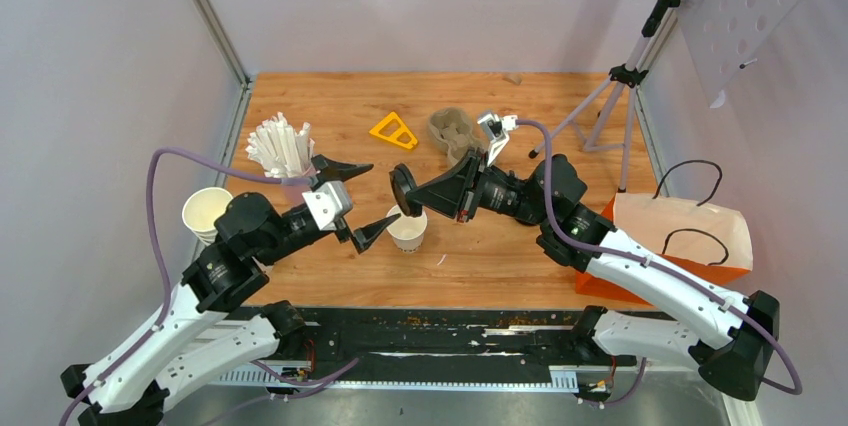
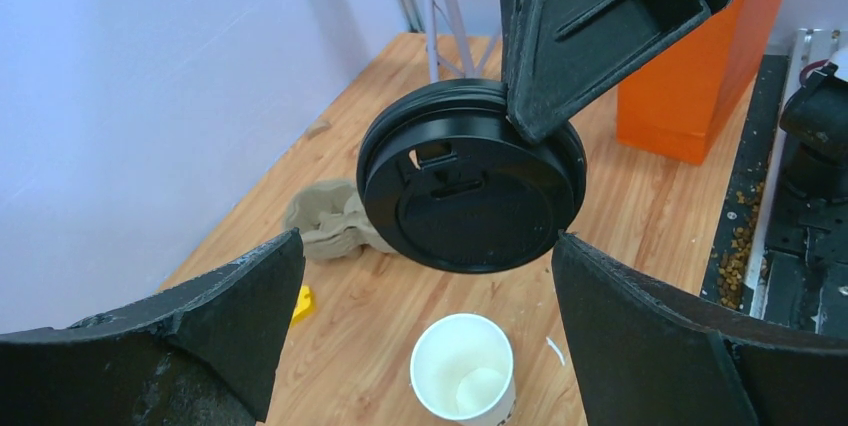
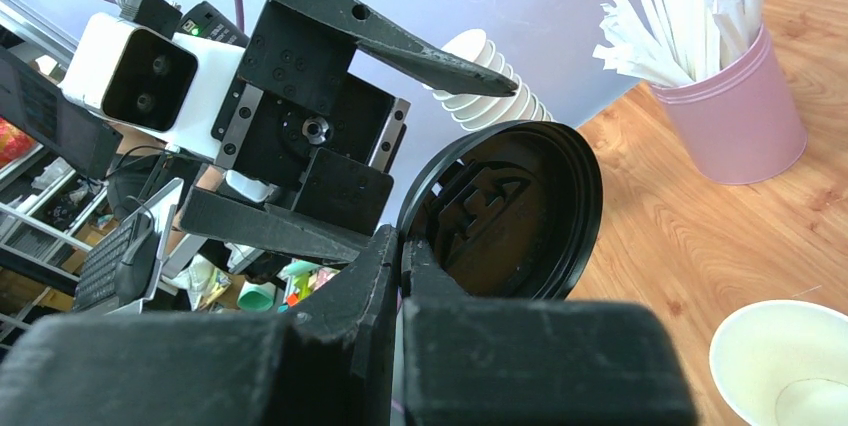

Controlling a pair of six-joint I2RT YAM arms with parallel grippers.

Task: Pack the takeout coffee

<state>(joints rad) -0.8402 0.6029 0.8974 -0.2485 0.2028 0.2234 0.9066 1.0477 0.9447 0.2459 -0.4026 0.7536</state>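
Observation:
One cup of the takeout coffee, a white paper cup (image 1: 407, 229), stands open on the wooden table (image 1: 520, 246) with no lid on it. Its inside shows in the left wrist view (image 2: 463, 366) and at the lower right of the right wrist view (image 3: 790, 361). My right gripper (image 1: 416, 196) is shut on the rim of a round black lid (image 1: 403, 191), holding it on edge high above the table. The pinch shows in the right wrist view (image 3: 401, 238), and the lid (image 2: 470, 186) hangs just beyond my left fingertips. My left gripper (image 1: 386, 192) stands wide open, touching nothing.
A grey-brown pulp carrier (image 1: 452, 131) and a yellow triangular piece (image 1: 393, 131) lie further back. A pink pot of wrapped straws (image 1: 283, 151) and a stack of lidless cups (image 1: 207, 214) stand at the left. An orange and white paper bag (image 1: 680, 236) and a tripod (image 1: 620, 96) are at the right.

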